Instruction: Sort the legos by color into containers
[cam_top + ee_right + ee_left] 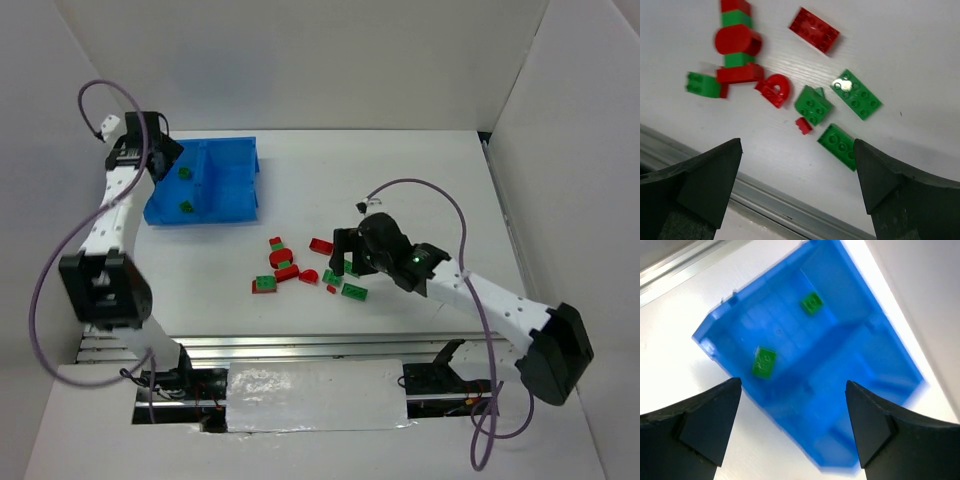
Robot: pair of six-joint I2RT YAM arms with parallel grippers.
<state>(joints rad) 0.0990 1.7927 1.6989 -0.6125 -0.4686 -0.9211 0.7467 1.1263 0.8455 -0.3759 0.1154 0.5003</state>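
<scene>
The blue bin [232, 185] stands at the back left. Its left compartment holds two green bricks [186, 172], and its right compartment looks bare. My left gripper [163, 156] is open and empty above the bin's far left corner. In the left wrist view the bin [865, 355] and both green bricks [763, 362] lie below the open gripper [793, 387]. Red and green legos [300, 270] lie scattered mid-table. My right gripper [345, 258] hovers open and empty over their right side. The right wrist view shows a green brick [840, 145] and a small red piece [803, 125] just beyond the gripper [797, 147].
Also in the right wrist view are a red plate [814, 29], a green plate [855, 94], a red arch [775, 90] and a red-and-green stack [737, 45]. A metal rail [300, 345] runs along the table's near edge. White walls enclose the table.
</scene>
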